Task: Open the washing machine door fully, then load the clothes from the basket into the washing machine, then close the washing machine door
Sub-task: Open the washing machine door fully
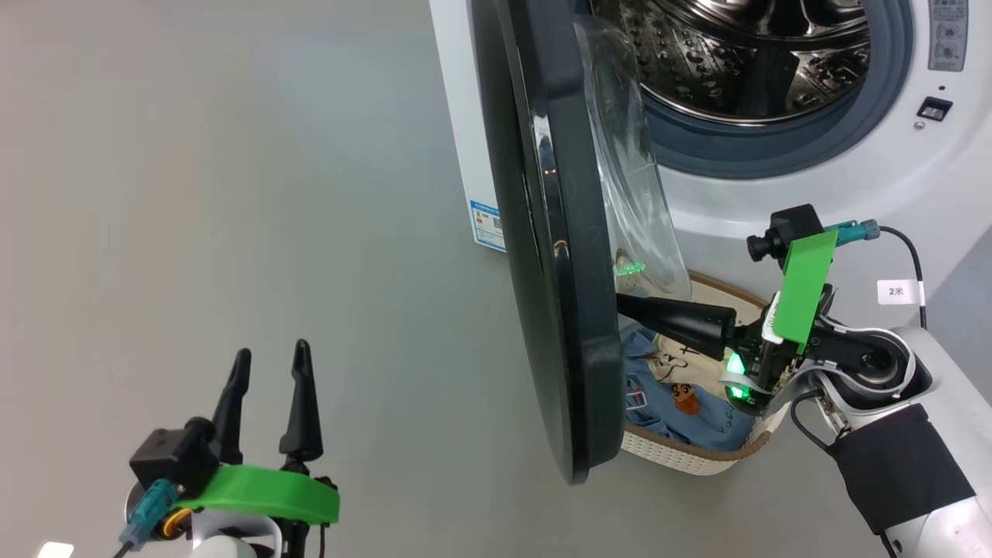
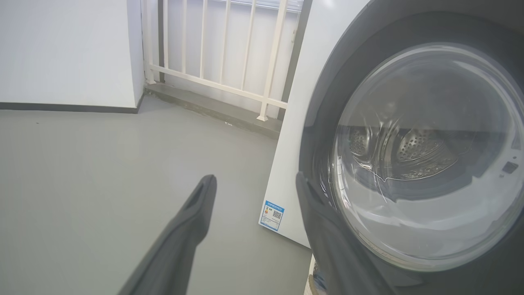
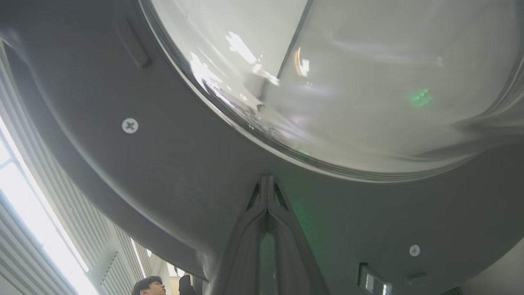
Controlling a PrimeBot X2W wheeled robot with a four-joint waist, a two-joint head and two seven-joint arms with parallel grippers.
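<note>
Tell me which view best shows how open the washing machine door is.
Head view: the door stands edge-on, clear of the drum. Left wrist view shows its outer face; right wrist, its inner side close up.

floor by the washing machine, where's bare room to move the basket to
Free: the grey floor left of the washing machine door, beyond the left gripper. Crowded: between door and washing machine, where the basket and right gripper sit.

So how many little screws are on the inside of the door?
2. One screw sits on the washing machine door, left of its glass window; the other is low on the right. Others may be hidden.
</note>
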